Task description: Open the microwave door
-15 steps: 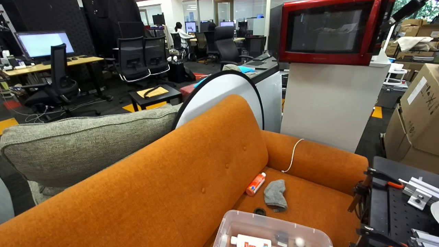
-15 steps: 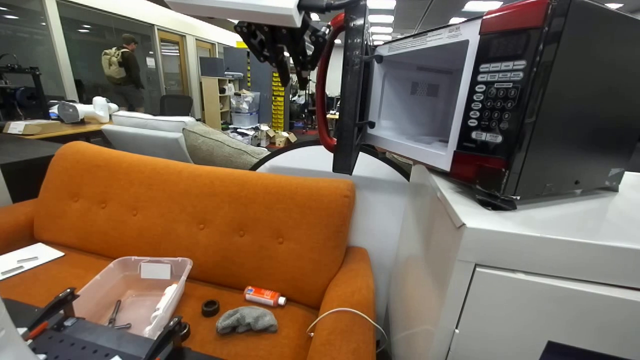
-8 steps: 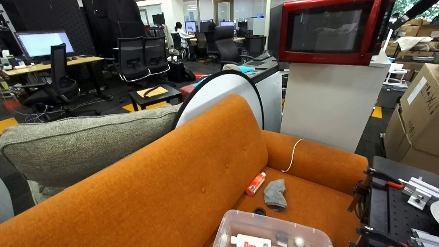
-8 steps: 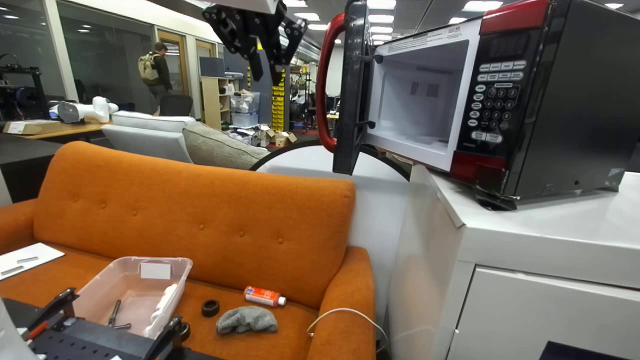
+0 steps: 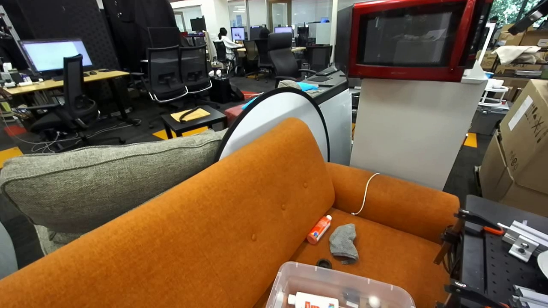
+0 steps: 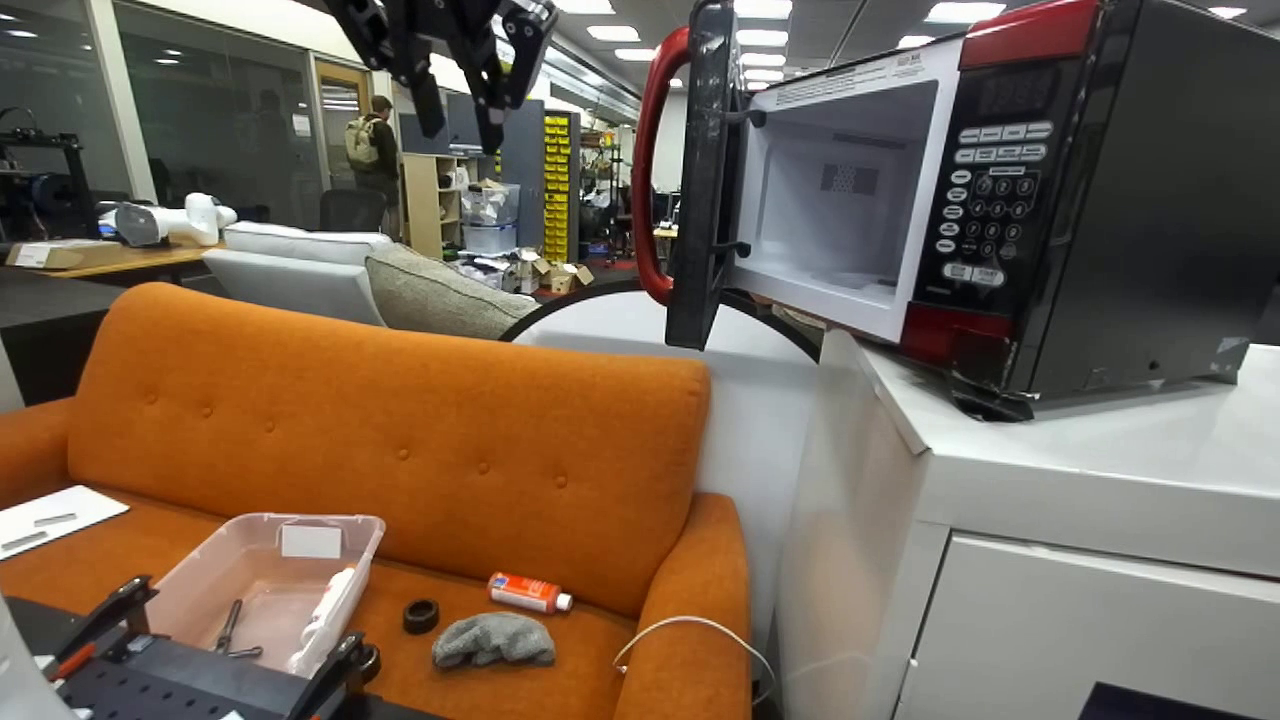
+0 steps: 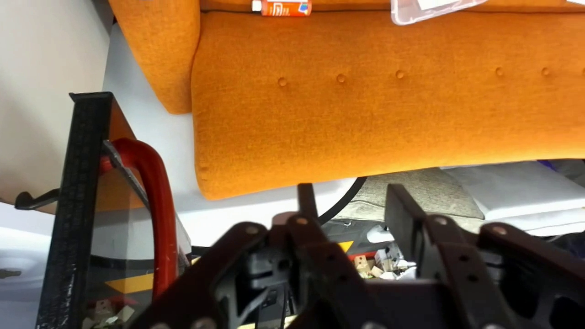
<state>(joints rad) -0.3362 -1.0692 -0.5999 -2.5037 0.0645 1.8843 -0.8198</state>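
Observation:
The microwave door (image 6: 705,200) stands swung open, seen edge-on in an exterior view, with the white microwave cavity (image 6: 850,190) exposed. In an exterior view the door's red frame and dark window (image 5: 406,38) face the camera. Its curved red handle (image 6: 648,170) points away from the cavity; the handle also shows in the wrist view (image 7: 162,219) at left. My gripper (image 6: 460,135) is open and empty, well apart from the handle, at the top left of that view. In the wrist view the fingertips (image 7: 350,189) are spread with nothing between them. Its upper part is cut off.
The microwave sits on a white cabinet (image 6: 1060,450). Below is an orange sofa (image 6: 400,400) with a clear bin (image 6: 270,570), an orange bottle (image 6: 528,592), a grey cloth (image 6: 493,640) and a white cord (image 6: 690,619). A round white panel (image 6: 660,325) stands behind the sofa.
My gripper has moved away from the handle, to the left and up in an exterior view, staying open. The door has not moved. A person in the background has walked to the right.

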